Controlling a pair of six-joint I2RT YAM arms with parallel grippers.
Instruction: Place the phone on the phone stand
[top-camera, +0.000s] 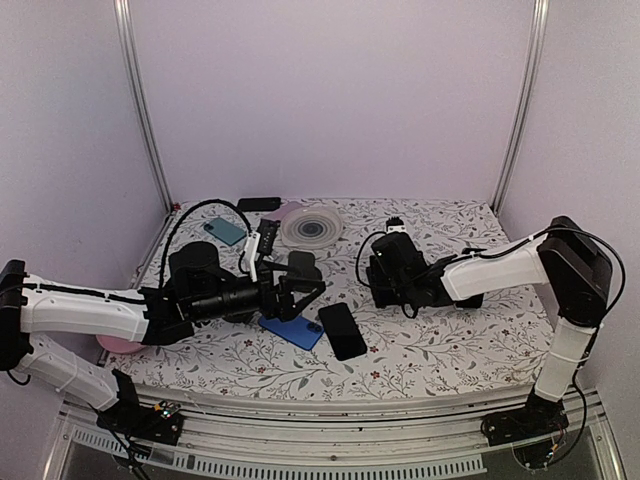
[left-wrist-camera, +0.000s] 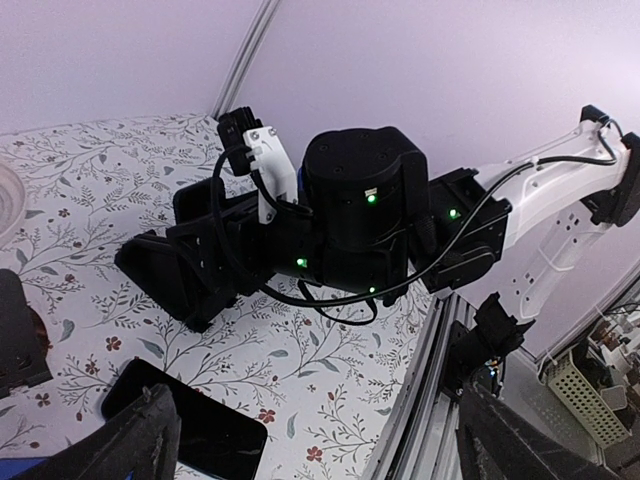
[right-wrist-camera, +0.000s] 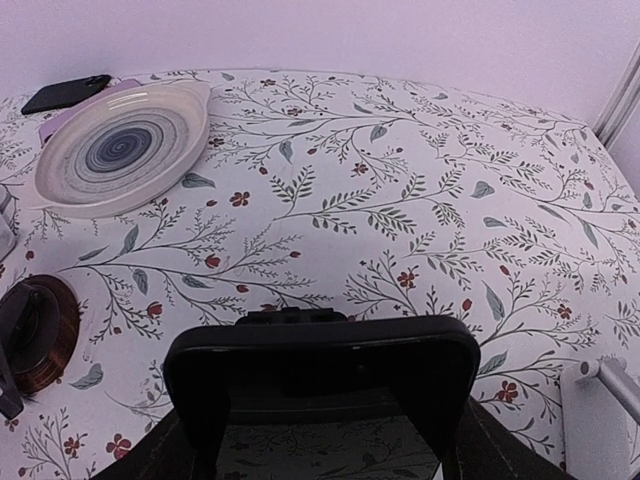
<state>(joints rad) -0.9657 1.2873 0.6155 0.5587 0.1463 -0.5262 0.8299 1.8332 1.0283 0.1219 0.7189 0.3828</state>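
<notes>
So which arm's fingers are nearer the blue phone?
Left. The left fingers, open, hover just behind and above the blue phone; the right fingers are farther off to its right, past the black phone.

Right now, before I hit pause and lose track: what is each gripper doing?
Left gripper: open, empty.
Right gripper: closed on the black phone stand.

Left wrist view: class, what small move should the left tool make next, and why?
Probably lower the left tool onto the black phone, centring it between the fingers before closing. The tool is open and holds nothing, the black phone lies flat on the table just beneath it, nearer one finger, and the right tool appears to grip the phone stand close by.
</notes>
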